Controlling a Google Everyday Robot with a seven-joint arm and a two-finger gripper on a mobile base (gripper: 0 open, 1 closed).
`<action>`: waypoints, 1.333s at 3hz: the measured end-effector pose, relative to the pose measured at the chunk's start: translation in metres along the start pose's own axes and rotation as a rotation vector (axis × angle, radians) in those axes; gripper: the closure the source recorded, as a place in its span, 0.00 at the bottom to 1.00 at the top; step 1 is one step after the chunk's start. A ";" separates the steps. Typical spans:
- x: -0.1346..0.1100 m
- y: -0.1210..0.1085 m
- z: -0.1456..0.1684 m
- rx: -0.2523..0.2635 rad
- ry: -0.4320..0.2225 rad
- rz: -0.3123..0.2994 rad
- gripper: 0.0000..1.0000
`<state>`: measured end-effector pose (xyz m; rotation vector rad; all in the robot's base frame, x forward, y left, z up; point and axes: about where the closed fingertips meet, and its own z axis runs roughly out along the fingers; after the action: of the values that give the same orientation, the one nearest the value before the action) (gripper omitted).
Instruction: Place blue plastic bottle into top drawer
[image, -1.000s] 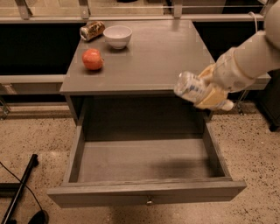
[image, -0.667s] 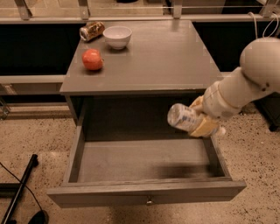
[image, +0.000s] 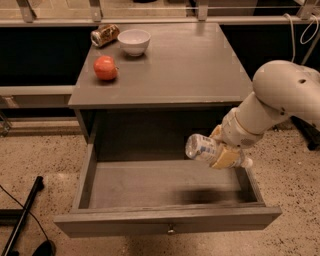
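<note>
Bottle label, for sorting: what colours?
White and blue, camera view; end effector holds the blue plastic bottle above the top drawer.

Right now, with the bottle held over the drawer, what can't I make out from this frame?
- Camera view: the tool, above the right side of the top drawer, covers the middle of the blue plastic bottle it grips.
- Bottle label text: too small.
- Drawer's right rear corner: hidden behind the tool and arm.
- Arm's base: cut off by the right edge.
- Print on the can: blurred.
</note>
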<state>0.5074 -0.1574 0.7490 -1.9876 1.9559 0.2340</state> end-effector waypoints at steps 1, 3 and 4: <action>0.001 0.012 0.050 -0.071 0.115 -0.022 1.00; 0.021 0.057 0.154 -0.259 0.252 -0.106 0.82; 0.019 0.057 0.149 -0.259 0.252 -0.106 0.59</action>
<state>0.4699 -0.1223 0.5966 -2.3814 2.0485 0.2298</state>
